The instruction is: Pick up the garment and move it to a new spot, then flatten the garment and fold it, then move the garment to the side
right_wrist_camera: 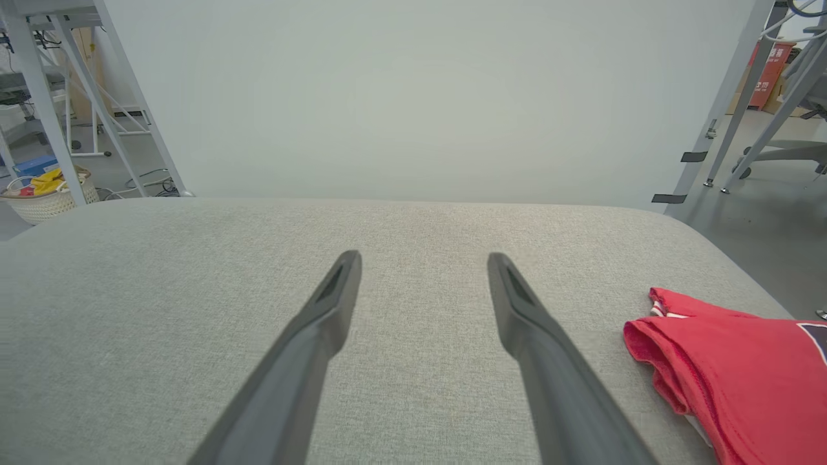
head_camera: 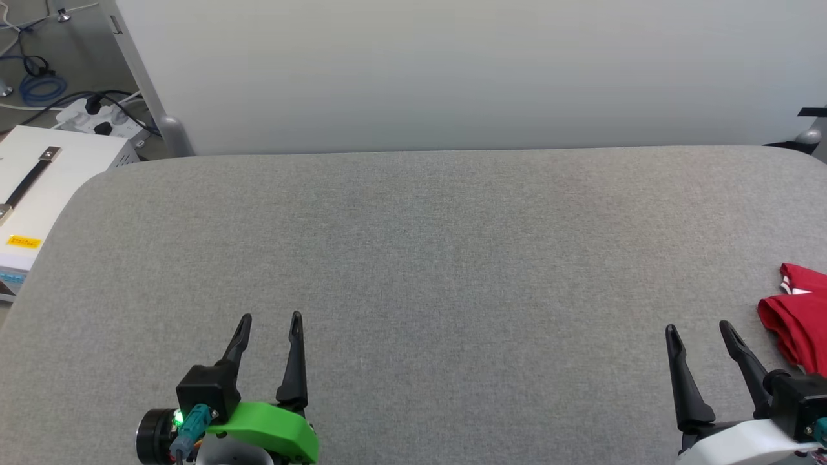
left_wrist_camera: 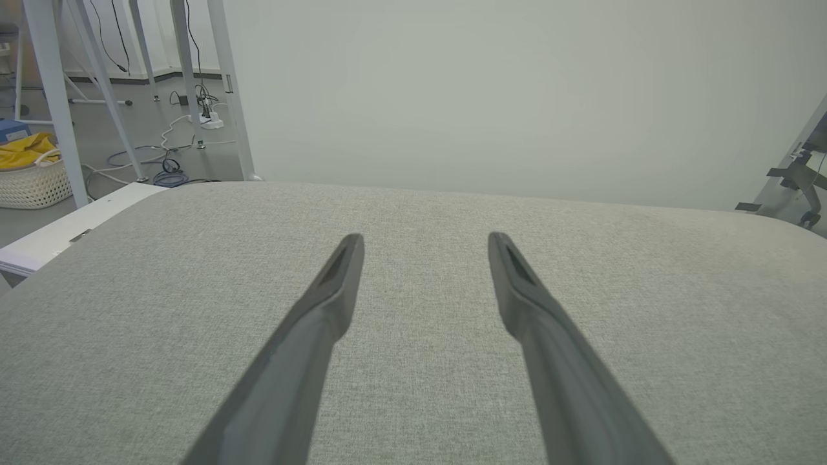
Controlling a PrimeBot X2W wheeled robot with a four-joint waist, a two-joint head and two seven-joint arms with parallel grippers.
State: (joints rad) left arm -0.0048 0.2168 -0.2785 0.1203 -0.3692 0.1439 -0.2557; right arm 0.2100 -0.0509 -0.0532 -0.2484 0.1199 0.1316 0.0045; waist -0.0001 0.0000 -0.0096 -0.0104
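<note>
Grey table [head_camera: 413, 258]: red garment [head_camera: 798, 323] at right, folded edge facing left.

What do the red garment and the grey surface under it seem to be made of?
The garment looks like thin, matte red fabric, perhaps a synthetic knit: it lies in soft, limp folds, and its edge shows a fine, grainy texture. The surface looks like matte grey woven cloth, possibly over padding: a fine flecked weave shows, with rounded corners and no shine.
</note>
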